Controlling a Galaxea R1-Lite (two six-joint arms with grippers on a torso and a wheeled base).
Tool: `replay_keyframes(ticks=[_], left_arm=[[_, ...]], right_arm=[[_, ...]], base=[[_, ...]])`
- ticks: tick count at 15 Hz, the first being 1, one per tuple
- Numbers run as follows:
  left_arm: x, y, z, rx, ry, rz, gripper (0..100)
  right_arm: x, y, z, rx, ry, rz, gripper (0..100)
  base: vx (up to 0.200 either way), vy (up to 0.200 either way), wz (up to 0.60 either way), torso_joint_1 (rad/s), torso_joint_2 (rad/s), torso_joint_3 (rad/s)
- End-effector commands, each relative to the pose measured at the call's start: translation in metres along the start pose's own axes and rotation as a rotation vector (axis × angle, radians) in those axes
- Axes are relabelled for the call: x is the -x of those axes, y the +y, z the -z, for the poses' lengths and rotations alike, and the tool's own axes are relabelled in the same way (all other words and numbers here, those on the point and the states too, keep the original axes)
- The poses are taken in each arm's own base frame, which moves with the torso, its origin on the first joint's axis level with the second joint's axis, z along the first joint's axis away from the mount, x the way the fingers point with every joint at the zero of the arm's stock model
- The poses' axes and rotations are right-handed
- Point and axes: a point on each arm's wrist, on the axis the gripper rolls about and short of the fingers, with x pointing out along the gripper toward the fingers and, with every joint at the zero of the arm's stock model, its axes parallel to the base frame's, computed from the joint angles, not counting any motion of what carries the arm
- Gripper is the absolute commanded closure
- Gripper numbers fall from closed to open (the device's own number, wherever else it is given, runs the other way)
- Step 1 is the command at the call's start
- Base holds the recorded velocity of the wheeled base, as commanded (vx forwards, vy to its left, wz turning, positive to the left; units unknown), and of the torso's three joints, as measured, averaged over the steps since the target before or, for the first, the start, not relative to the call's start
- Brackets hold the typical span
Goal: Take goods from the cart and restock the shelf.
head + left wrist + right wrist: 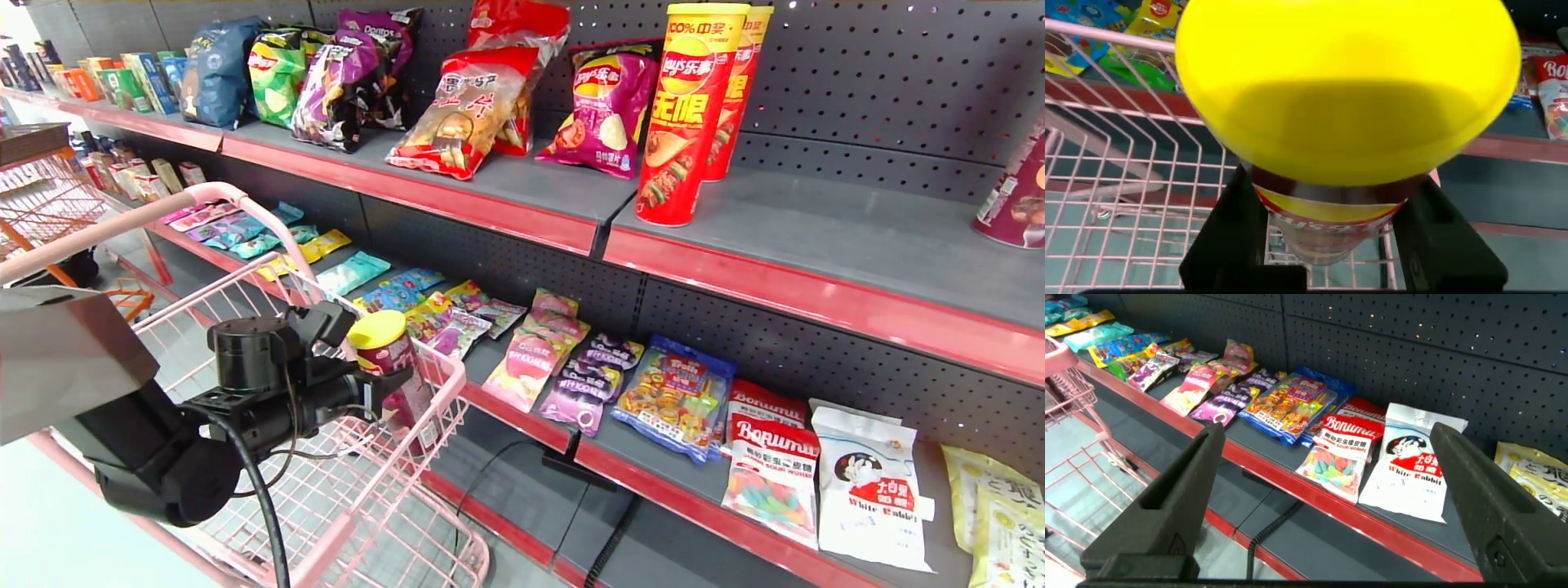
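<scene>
A maroon chip can with a yellow lid (390,353) stands upright inside the pink wire cart (206,196), at the corner nearest the shelf, its top above the cart rim. My left gripper (395,382) is shut on the can's body just below the lid. In the left wrist view the yellow lid (1347,82) looms large, with the black fingers (1229,241) on either side of the can. My right gripper (1327,514) hangs open and holds nothing, out in front of the lower shelf's candy bags (1290,396).
The top shelf (816,229) carries chip bags and two tall red cans (686,114), with bare board to their right up to another can (1016,196). The lower shelf holds rows of candy bags (669,396). An orange wire cart (41,196) stands at the far left.
</scene>
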Motion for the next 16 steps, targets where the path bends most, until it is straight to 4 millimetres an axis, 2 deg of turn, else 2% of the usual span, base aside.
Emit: replay_keyframes(ticks=[1, 2, 3, 4, 6, 7, 9, 10, 12, 16], left_arm=[[0.036, -0.002, -0.023, -0.014, -0.076, -0.033, 100], [0.052, -0.003, -0.031, -0.017, -0.105, -0.05, 100], [0.078, -0.005, -0.04, -0.022, -0.139, -0.075, 100], [0.121, -0.016, -0.049, -0.025, -0.172, -0.104, 100], [0.168, -0.032, -0.051, -0.026, -0.2, -0.133, 100], [0.211, -0.048, -0.052, -0.033, -0.236, -0.166, 100], [0.269, -0.075, -0.051, -0.045, -0.285, -0.209, 100], [0.292, -0.088, -0.048, -0.045, -0.288, -0.216, 100], [0.323, -0.107, -0.038, -0.047, -0.289, -0.216, 100], [0.335, -0.113, -0.034, -0.055, -0.333, -0.285, 100]], right_arm=[[0.0, 0.0, 0.0, 0.0, 0.001, -0.001, 0], [0.0, 0.0, 0.0, 0.0, 0.001, -0.001, 0], [0.0, 0.0, 0.0, 0.0, 0.0, -0.001, 0], [0.0, 0.0, 0.0, 0.0, 0.0, -0.001, 0], [0.0, 0.0, 0.0, 0.0, 0.0, -0.001, 0], [0.0, 0.0, 0.0, 0.0, 0.001, -0.001, 0], [0.0, 0.0, 0.0, -0.002, 0.0, -0.001, 0], [0.0, 0.0, 0.0, 0.0, 0.001, -0.001, 0], [0.0, 0.0, 0.0, 0.0, 0.001, -0.001, 0], [0.0, 0.0, 0.0, 0.003, 0.001, -0.001, 0]], base=[[0.0, 0.0, 0.0, 0.0, 0.0, 0.0], [0.0, 0.0, 0.0, 0.0, 0.0, 0.0], [0.0, 0.0, 0.0, 0.0, 0.0, 0.0], [0.0, 0.0, 0.0, 0.0, 0.0, 0.0], [0.0, 0.0, 0.0, 0.0, 0.0, 0.0], [0.0, 0.0, 0.0, 0.0, 0.0, 0.0], [0.0, 0.0, 0.0, 0.0, 0.0, 0.0], [0.0, 0.0, 0.0, 0.0, 0.0, 0.0], [0.0, 0.0, 0.0, 0.0, 0.0, 0.0], [0.0, 0.0, 0.0, 0.116, -0.35, -0.234]])
